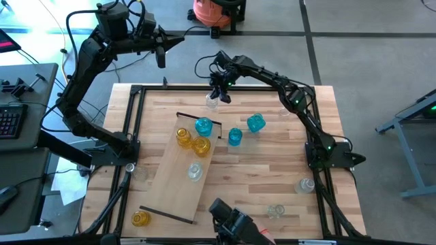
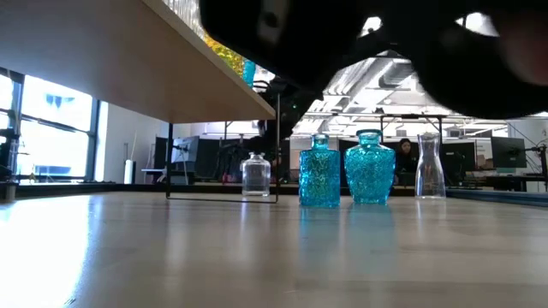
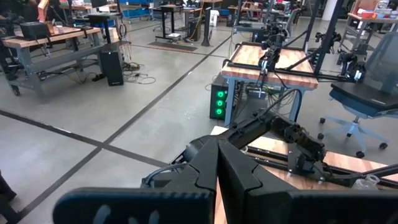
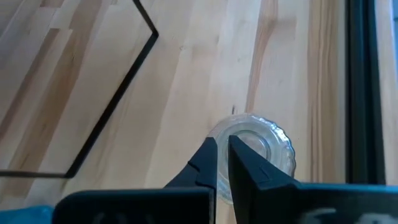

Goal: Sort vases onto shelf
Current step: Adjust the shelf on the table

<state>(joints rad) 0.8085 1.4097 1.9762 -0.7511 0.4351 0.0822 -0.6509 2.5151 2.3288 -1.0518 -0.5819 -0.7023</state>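
- The shelf (image 1: 182,165) — a long pale wood panel — lies slantwise on the plank table (image 1: 272,177), its long axis running from the table's far middle toward the near left corner.
- On it stand two yellow vases (image 1: 192,141), a blue vase (image 1: 203,126) at the far end and a clear vase (image 1: 195,171) midway.
- Off the shelf: two blue vases (image 1: 245,129) to its right, a yellow vase (image 1: 140,218) by the near end, clear ones near the right edge.
- The right gripper (image 4: 222,163) is pinched narrow on the rim of a clear vase (image 4: 264,144) at the table's far edge, just beyond the shelf.
- The left gripper (image 3: 217,163) hangs closed and empty, raised beyond the far left corner.
- Grey concrete floor and workbenches surround the table.
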